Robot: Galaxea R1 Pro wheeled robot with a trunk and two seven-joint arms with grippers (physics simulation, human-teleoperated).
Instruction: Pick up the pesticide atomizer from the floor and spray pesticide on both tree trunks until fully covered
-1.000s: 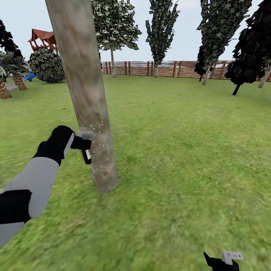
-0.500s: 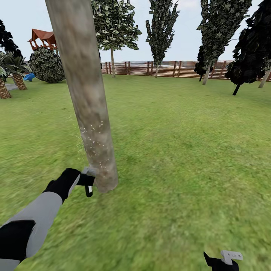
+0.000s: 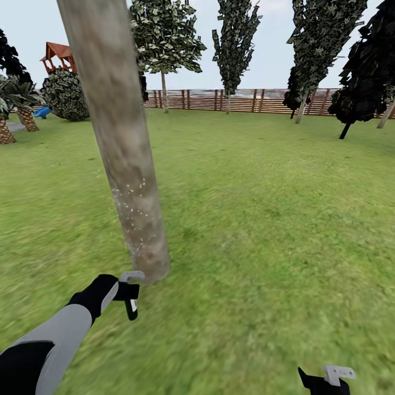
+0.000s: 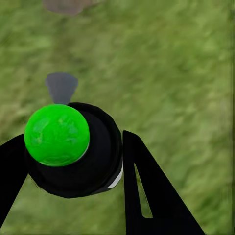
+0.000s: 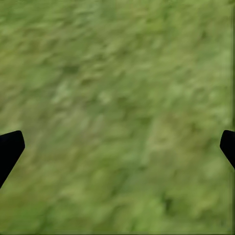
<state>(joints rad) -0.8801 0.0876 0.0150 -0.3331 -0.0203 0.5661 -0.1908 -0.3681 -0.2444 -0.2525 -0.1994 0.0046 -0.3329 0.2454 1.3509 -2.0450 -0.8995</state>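
While low beside tree trunk [image 3: 129, 181] base, left gripper [image 3: 130, 293] clamped on pesticide atomizer [image 4: 73, 149]. Right gripper [image 5: 117, 142] spread wide over grass [image 3: 263, 219].

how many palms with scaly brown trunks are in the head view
2, both at the far left edge: one palm cut off by the frame, the other palm just right of it, near the blue thing. More may be hidden beyond the frame.

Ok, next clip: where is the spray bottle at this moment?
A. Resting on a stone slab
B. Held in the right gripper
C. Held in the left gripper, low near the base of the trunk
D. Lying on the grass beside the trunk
C: the left gripper is closed around the spray bottle, low beside the foot of the tree trunk; the right gripper has its fingers wide apart over bare grass.
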